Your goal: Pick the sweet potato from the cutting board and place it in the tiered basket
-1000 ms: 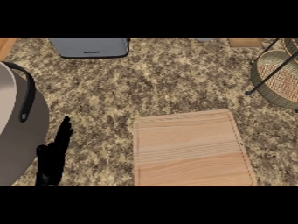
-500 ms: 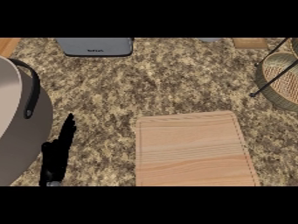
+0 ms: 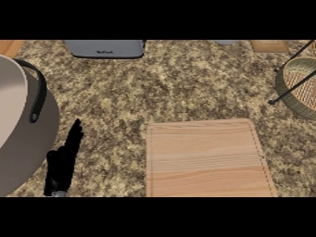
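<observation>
The wooden cutting board [image 3: 207,158] lies on the speckled counter at lower middle, and its top is bare; no sweet potato shows anywhere in the head view. The tiered basket [image 3: 309,88], wicker with black wire legs, stands at the right edge, partly cut off. My left hand [image 3: 63,160] rests at the lower left with straight fingers pointing up, between the pot and the board, holding nothing. My right hand does not appear in the view.
A large grey pot [image 3: 13,134] with a black handle [image 3: 37,95] fills the left side. A grey appliance [image 3: 105,47] sits at the back edge. A wooden piece [image 3: 269,45] lies at the back right.
The whole view has slid to the right: the pot shows more, the basket has moved toward the right edge. My left hand keeps its pose.
</observation>
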Robot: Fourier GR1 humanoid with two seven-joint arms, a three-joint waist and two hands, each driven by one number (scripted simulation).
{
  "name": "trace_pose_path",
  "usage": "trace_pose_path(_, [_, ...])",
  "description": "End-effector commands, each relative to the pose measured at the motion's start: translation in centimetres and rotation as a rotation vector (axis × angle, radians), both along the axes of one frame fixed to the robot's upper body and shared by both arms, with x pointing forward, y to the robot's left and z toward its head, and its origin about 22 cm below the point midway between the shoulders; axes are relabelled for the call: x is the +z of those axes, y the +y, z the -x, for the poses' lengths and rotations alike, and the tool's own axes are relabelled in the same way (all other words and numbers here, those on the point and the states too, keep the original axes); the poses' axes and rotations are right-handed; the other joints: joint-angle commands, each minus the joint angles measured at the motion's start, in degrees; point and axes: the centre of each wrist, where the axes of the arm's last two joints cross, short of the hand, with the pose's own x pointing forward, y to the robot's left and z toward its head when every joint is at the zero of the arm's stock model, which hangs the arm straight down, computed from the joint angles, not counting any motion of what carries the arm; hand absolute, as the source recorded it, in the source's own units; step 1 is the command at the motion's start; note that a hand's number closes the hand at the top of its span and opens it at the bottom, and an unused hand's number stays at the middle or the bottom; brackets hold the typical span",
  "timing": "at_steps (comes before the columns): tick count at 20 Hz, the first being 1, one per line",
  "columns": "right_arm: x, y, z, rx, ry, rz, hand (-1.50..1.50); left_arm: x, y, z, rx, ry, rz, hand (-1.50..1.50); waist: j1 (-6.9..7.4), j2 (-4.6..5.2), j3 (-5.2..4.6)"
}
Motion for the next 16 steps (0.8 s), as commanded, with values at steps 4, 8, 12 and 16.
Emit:
trace_pose_path(4, [0.3,2.4,-5.2,0.034,0.048,0.016,1.5,0.3,0.1,-0.1,-0.001,0.017,-0.003,0.0,0.77,0.23,-0.03])
trace_pose_path(8, [-2.6,1.0,-5.9,0.092,0.074,0.023,1.5,-0.3,-2.8,-0.8,0.005,0.012,-0.003,0.0,0.07,0.22,0.01])
trace_pose_path(12, [-5.8,2.7,-9.1,0.097,0.111,0.05,1.5,0.3,-1.5,-1.6,0.002,0.007,-0.006,0.0,0.48,0.37,0.03])
trace_pose_path(16, [-7.7,5.3,-12.0,0.037,0.119,0.062,1.5,-0.1,0.5,-0.4,-0.005,0.03,0.0,0.0,0.7,0.36,0.02])
